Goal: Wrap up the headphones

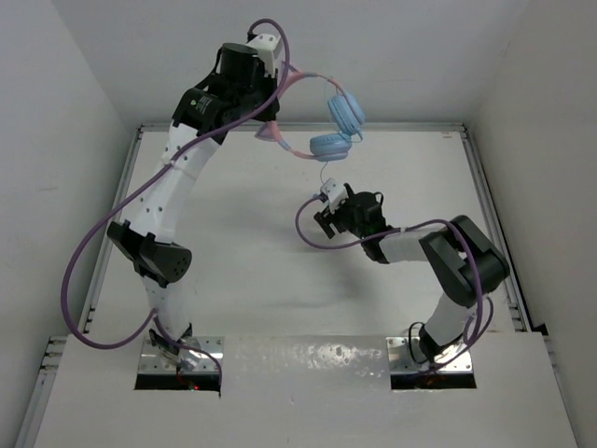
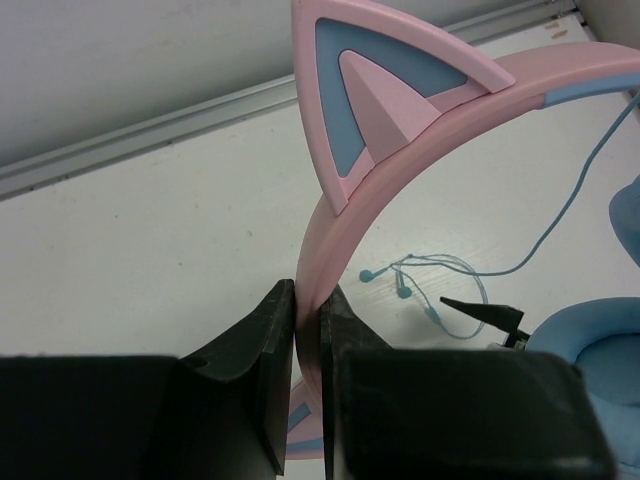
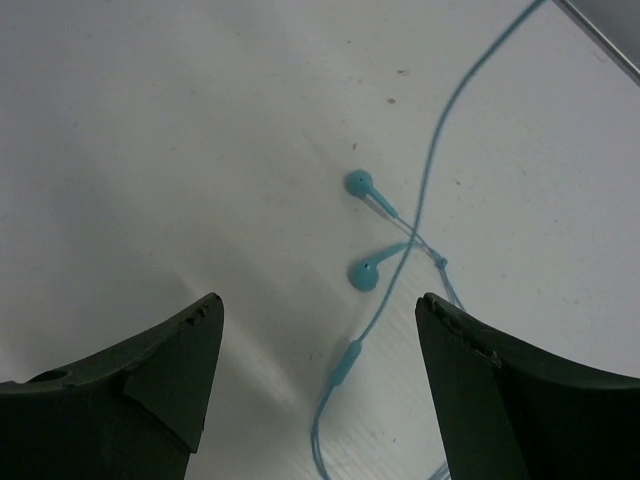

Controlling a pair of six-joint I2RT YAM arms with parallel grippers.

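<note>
The headphones (image 1: 328,145) hang in the air at the back of the table, with two light blue ear cups (image 1: 346,112) and a pink headband (image 2: 345,200) bearing a cat-ear point (image 2: 385,90). My left gripper (image 2: 308,300) is shut on the headband and holds it up. The thin pale blue cable (image 3: 430,150) drops to the table and ends in two small blue earbuds (image 3: 364,274) and an inline remote (image 3: 345,365). My right gripper (image 3: 315,305) is open low over the table, with the cable and remote between its fingers (image 3: 160,370). It also shows in the top view (image 1: 326,210).
White walls enclose the table, and a raised metal rail (image 1: 410,126) runs along its far edge. Thick purple robot cables (image 1: 84,252) loop beside each arm. One ear cup (image 2: 600,350) hangs close to the right of my left gripper.
</note>
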